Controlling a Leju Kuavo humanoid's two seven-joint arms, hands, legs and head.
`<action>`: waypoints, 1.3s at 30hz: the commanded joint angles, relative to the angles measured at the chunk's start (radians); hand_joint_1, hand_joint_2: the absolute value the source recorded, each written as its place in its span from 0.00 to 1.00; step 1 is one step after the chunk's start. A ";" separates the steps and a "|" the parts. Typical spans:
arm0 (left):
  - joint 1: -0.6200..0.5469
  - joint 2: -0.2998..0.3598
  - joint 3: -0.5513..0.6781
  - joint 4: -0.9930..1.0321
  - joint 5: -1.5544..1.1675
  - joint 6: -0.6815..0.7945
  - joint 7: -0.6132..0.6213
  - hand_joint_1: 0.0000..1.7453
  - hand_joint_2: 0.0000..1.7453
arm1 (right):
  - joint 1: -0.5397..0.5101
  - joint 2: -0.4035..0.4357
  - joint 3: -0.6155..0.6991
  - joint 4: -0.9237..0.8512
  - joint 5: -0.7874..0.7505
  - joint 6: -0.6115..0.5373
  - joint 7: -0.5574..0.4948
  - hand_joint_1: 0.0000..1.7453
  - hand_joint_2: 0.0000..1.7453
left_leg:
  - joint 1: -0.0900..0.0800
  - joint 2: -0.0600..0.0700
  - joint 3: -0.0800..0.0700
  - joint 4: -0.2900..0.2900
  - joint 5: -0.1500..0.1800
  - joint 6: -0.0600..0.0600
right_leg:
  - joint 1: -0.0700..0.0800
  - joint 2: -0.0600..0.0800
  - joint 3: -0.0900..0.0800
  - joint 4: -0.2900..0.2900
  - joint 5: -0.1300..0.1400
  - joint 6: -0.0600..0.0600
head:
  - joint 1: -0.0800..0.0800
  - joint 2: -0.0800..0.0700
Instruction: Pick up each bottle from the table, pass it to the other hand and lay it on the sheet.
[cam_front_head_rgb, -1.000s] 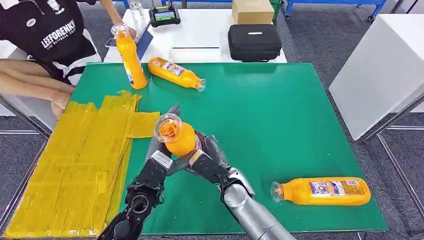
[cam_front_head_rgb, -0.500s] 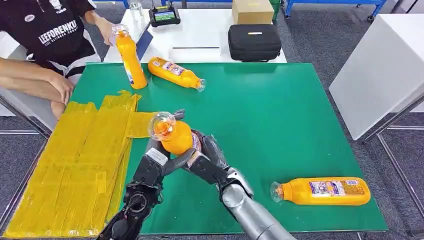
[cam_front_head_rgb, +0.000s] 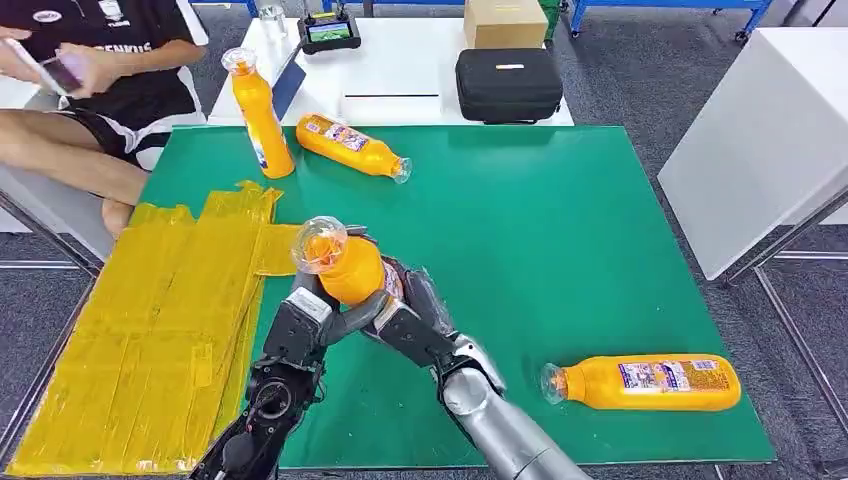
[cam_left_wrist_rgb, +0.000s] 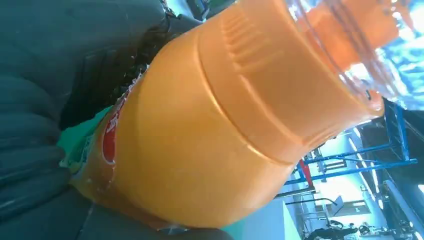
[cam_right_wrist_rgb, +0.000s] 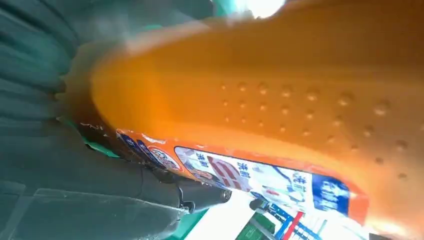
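1. Since the earlier frames the held bottle (cam_front_head_rgb: 345, 265) has drifted slightly toward the yellow sheet (cam_front_head_rgb: 150, 340), its clear cap now over the sheet's near edge; the seated person (cam_front_head_rgb: 90, 60) now holds a phone in raised hands.
2. Handover stage, mid-air above the green tabletop: the held bottle stands roughly upright, cap tilted up and toward the sheet.
3. Left hand (cam_front_head_rgb: 310, 320): fingers wrapped around the upper body of the held bottle from the sheet side.
4. Right hand (cam_front_head_rgb: 410, 315): fingers closed on the same bottle from the opposite side. Both hands grip it at once, so the pass appears under way, not finished.
5. Progress, as judged: no bottle lies on the sheet yet. This one has been lifted; release by the right hand and laying down remain.
6. Remaining: an upright bottle (cam_front_head_rgb: 258, 115) near the far corner of the sheet, a lying bottle (cam_front_head_rgb: 352, 146) just beside it, and a near bottle (cam_front_head_rgb: 645, 383) lying well apart on the right of the tabletop.
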 joint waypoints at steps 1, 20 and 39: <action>0.006 0.014 -0.008 0.032 0.011 0.040 -0.021 1.00 1.00 | 0.066 -0.040 0.029 -0.100 -0.007 -0.027 -0.026 0.00 1.00 | 0.001 -0.001 0.003 -0.001 -0.002 -0.004 | 0.001 -0.002 0.004 -0.001 -0.002 -0.001 | 0.000 0.000; 0.032 -0.059 0.395 -0.069 -1.291 0.480 0.188 1.00 1.00 | 0.359 -0.232 -0.116 -0.722 0.088 -0.207 0.001 0.00 1.00 | 0.001 -0.001 -0.001 0.001 -0.001 -0.003 | 0.001 -0.003 0.000 0.000 -0.001 0.000 | 0.000 0.000; -0.449 0.320 -0.472 0.643 -1.357 0.388 1.114 1.00 1.00 | 0.451 -0.318 -0.232 -0.786 0.222 -0.339 0.037 0.00 1.00 | 0.002 -0.004 0.000 -0.001 0.002 -0.007 | 0.002 -0.006 0.001 -0.001 0.001 -0.004 | -0.001 0.000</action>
